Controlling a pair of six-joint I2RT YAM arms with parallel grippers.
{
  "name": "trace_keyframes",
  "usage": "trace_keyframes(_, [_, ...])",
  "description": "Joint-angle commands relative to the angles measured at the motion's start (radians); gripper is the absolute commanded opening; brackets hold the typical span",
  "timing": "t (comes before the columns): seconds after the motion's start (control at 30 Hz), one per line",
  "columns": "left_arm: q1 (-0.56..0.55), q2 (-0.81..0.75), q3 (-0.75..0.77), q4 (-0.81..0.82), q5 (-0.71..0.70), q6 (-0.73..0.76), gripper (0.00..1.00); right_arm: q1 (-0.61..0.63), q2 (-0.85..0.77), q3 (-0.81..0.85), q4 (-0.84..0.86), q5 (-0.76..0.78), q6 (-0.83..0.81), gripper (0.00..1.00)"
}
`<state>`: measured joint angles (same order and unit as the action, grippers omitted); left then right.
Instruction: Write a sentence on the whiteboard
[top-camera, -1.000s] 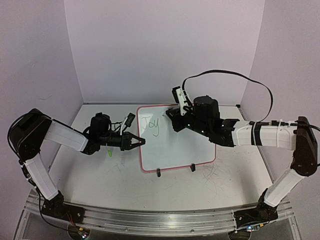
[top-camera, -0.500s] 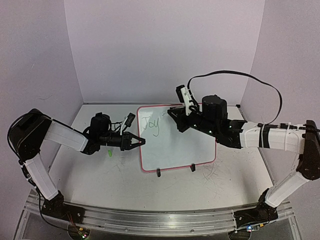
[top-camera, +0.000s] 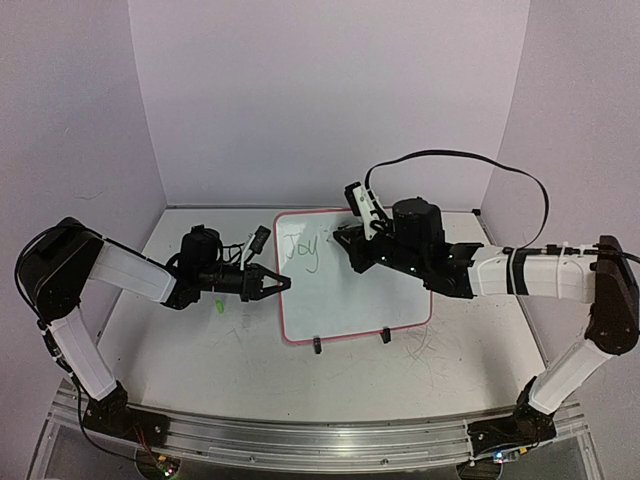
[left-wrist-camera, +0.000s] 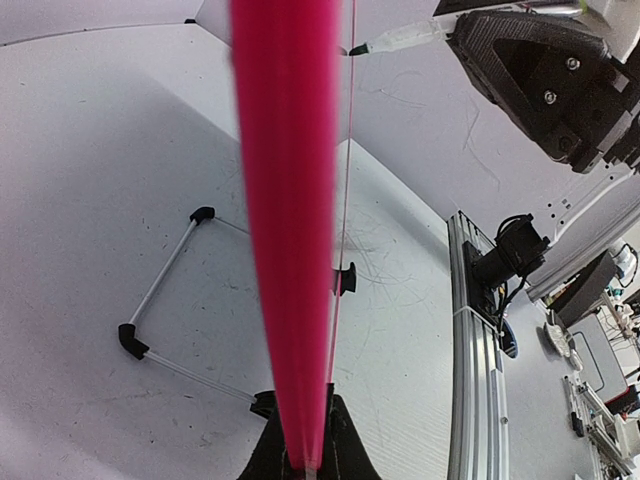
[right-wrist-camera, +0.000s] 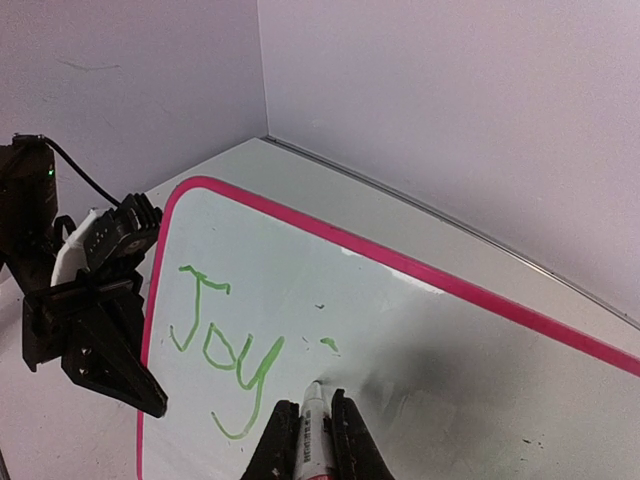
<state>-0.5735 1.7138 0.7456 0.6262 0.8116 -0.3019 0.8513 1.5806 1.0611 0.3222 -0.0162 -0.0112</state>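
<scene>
The whiteboard (top-camera: 370, 295) stands tilted on its white rod stand at mid table. Green handwriting reads "Joy" (top-camera: 300, 250) at its upper left, with a small green dot (right-wrist-camera: 328, 344) to the right of it. My left gripper (top-camera: 284, 283) is shut on the board's pink left rim (left-wrist-camera: 285, 220). My right gripper (top-camera: 350, 246) is shut on a white marker (right-wrist-camera: 312, 425), whose tip is at the board surface just right of the "y" and below the dot. The writing (right-wrist-camera: 215, 335) shows clearly in the right wrist view.
A small green object (top-camera: 218, 305), perhaps the marker cap, lies on the table left of the board. The stand's two feet (top-camera: 316, 345) rest in front of the board. Walls close the back and sides. A metal rail (left-wrist-camera: 475, 360) runs along the near edge.
My right arm lifted the marker off the board and brought it back down just right of "Joy". A small green dot now shows there. The left arm has not moved.
</scene>
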Motion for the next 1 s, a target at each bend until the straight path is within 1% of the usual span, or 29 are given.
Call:
trace_keyframes(0.0, [0.015, -0.013, 0.011, -0.052, -0.142, 0.043, 0.0, -0.003, 0.001, 0.04, 0.038, 0.015, -0.005, 0.0])
trace_keyframes(0.57, [0.015, -0.012, 0.006, -0.053, -0.141, 0.046, 0.0, -0.003, 0.028, 0.062, 0.042, 0.067, 0.001, 0.0])
trace_keyframes(0.97, [0.015, -0.016, 0.001, -0.053, -0.143, 0.046, 0.0, 0.01, 0.016, 0.03, 0.006, 0.07, 0.004, 0.0])
